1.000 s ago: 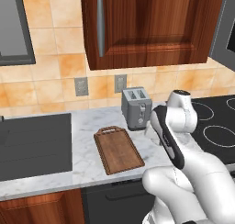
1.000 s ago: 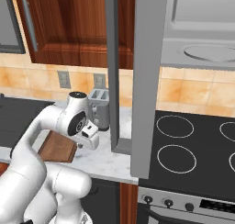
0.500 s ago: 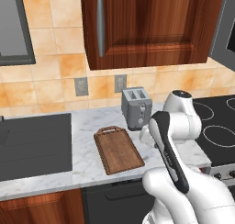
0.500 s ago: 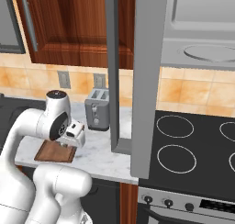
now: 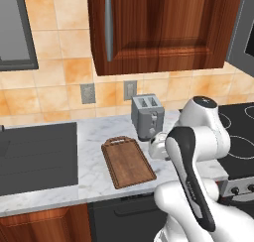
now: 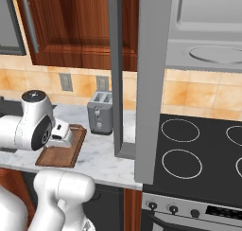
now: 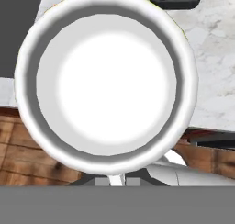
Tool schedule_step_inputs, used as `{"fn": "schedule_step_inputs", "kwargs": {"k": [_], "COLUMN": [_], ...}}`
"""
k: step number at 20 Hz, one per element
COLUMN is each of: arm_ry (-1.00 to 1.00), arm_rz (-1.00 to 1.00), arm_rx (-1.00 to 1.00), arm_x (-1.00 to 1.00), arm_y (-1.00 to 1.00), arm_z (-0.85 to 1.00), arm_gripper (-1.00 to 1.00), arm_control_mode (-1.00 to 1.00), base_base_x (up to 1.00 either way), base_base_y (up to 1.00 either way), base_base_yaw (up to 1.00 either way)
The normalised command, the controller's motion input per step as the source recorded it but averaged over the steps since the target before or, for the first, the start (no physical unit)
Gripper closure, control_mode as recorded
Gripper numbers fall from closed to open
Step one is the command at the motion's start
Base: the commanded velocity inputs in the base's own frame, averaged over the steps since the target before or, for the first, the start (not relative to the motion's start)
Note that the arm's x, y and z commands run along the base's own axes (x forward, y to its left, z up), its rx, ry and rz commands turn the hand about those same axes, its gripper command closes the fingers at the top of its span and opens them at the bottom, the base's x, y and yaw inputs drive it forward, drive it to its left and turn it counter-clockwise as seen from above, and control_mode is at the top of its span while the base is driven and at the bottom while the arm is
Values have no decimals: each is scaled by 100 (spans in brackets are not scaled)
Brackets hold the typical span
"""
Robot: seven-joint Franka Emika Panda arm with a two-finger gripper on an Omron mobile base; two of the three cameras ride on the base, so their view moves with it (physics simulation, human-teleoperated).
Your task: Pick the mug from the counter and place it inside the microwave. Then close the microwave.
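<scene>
Close by, above the worktop [image 5: 94,171] and its cutting board [image 5: 128,161], the fingers [image 7: 110,179] are clenched on the mug [image 7: 106,76], held aloft. Carrying seems under way; next it must swing across, past the toaster [image 6: 100,112], into the open microwave [image 6: 203,31].

The mug [image 7: 106,78] covers most of the hand view, hiding the tool's tips and much of the surface [image 7: 211,71]. The microwave [image 6: 208,31] is cut off by the right base view's top and right edges.
</scene>
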Motion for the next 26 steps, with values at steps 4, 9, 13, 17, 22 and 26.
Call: {"fn": "schedule_step_inputs", "kwargs": {"k": [4, 9, 13, 17, 22, 26], "arm_ry": [-14, -7, -7, 0, 0, 0], "arm_rz": [11, 4, 0, 0, 0, 0], "arm_rx": [0, 0, 0, 0, 0, 0], "arm_x": [-35, -18, -10, 0, 0, 0], "arm_y": [17, 14, 12, 0, 0, 0], "arm_z": [45, 43, 14, 0, 0, 0], "arm_gripper": [100, 100, 100, 100, 100, 100], "arm_control_mode": [-100, -100, -100, -100, -100, -100], "base_base_x": [0, 0, 0, 0, 0, 0], "base_base_y": [0, 0, 0, 0, 0, 0], "base_base_yaw": [0, 0, 0, 0, 0, 0]}}
